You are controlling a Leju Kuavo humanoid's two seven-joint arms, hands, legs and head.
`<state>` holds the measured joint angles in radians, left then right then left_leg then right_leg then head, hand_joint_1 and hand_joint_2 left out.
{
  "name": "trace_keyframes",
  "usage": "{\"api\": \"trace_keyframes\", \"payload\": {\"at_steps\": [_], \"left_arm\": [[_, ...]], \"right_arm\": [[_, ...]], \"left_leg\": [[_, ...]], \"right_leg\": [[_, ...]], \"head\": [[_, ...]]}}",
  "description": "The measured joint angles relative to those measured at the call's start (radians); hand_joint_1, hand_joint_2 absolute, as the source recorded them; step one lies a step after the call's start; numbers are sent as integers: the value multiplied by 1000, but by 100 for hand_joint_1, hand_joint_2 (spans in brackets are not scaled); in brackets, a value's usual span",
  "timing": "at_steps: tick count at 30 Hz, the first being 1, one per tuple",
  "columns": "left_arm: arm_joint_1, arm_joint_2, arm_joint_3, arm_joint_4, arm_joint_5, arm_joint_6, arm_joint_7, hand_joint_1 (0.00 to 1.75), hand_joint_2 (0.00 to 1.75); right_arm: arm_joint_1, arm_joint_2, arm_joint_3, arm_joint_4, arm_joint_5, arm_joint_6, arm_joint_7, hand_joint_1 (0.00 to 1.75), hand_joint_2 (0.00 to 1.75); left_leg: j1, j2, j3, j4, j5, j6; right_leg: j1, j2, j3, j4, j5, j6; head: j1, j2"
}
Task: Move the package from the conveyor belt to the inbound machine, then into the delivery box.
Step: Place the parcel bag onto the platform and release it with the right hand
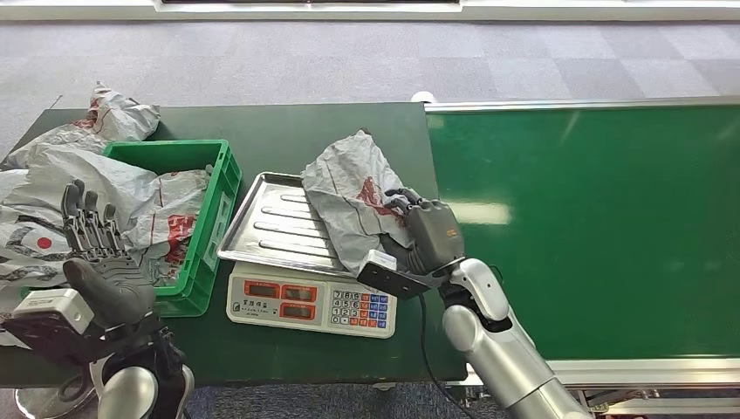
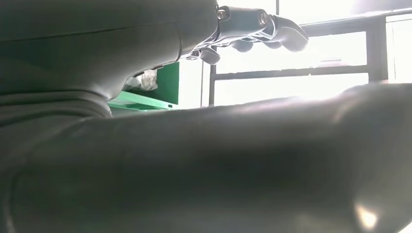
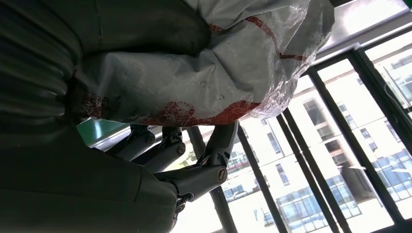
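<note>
Head view: the right hand [image 1: 425, 234] grips a grey plastic-wrapped package [image 1: 353, 196] with red print, fingers closed on its right side. The package lies over the right part of the steel weighing tray [image 1: 262, 229] of the electronic scale [image 1: 307, 303], its far end reaching past the tray's far right corner. The scale stands near the front edge of the dark green table [image 1: 279, 122], close to the table's right edge, where the green conveyor belt [image 1: 593, 218] adjoins. Just left of the scale sits a green plastic crate [image 1: 214, 188] with grey packages [image 1: 148, 205] in it; further grey packages [image 1: 109, 118] are heaped at the table's left edge. The left hand [image 1: 98, 253] is held up at the front left corner of the table, in front of the crate, fingers straight, apart and holding nothing.

Left wrist view: the left hand's fingers [image 2: 272, 29] reach out loosely bent, nothing between them, against bright windows [image 2: 291, 73]. A piece of the green crate [image 2: 160, 92] shows behind the hand.

Right wrist view: the package [image 3: 204, 73] is pressed between the thick thumb and the dark fingers [image 3: 214, 150], which close against its underside. Its wrinkled wrapping shows red print. Window frames [image 3: 311, 145] and buildings beyond them stand behind.
</note>
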<state>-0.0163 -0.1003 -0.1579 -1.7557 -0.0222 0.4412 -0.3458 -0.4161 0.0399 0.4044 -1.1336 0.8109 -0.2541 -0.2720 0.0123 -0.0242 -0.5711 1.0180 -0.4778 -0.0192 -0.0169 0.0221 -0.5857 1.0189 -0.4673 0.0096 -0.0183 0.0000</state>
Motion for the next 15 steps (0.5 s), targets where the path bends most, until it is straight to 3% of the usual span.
{"api": "trace_keyframes", "payload": {"at_steps": [4, 5, 8, 9, 15], "left_arm": [[-20, 0, -14, 18, -9, -9, 4, 0, 0], [-23, 0, -19, 22, -13, -10, 5, 0, 0], [-33, 0, -29, 32, -28, -9, 6, 0, 0], [-37, 0, -33, 36, -32, -7, 6, 0, 0], [-51, -2, -43, 49, -66, 44, 2, 0, 0]], "right_arm": [[-45, 16, 0, 78, -27, 10, -12, 175, 175], [-49, 19, 0, 90, -32, 14, -13, 164, 175], [-57, 29, 0, 118, -40, 29, -17, 33, 175], [-60, 33, 0, 126, -40, 34, -16, 0, 175], [-74, 48, 0, 154, -36, 21, 10, 0, 175]], "left_leg": [[0, 0, 0, 0, 0, 0], [0, 0, 0, 0, 0, 0], [0, 0, -1, 0, 0, -1], [0, 0, -1, 0, 0, -1], [0, 0, -1, 0, 0, -1]], "right_leg": [[0, 0, 0, 0, 0, 0], [0, 0, 0, 0, 0, 0], [0, 1, -1, 0, 0, 0], [0, 0, -1, 0, 0, 0], [0, 0, -1, 0, 0, 0]], "head": [[0, 0], [0, 0], [0, 0], [0, 0], [0, 0]]}}
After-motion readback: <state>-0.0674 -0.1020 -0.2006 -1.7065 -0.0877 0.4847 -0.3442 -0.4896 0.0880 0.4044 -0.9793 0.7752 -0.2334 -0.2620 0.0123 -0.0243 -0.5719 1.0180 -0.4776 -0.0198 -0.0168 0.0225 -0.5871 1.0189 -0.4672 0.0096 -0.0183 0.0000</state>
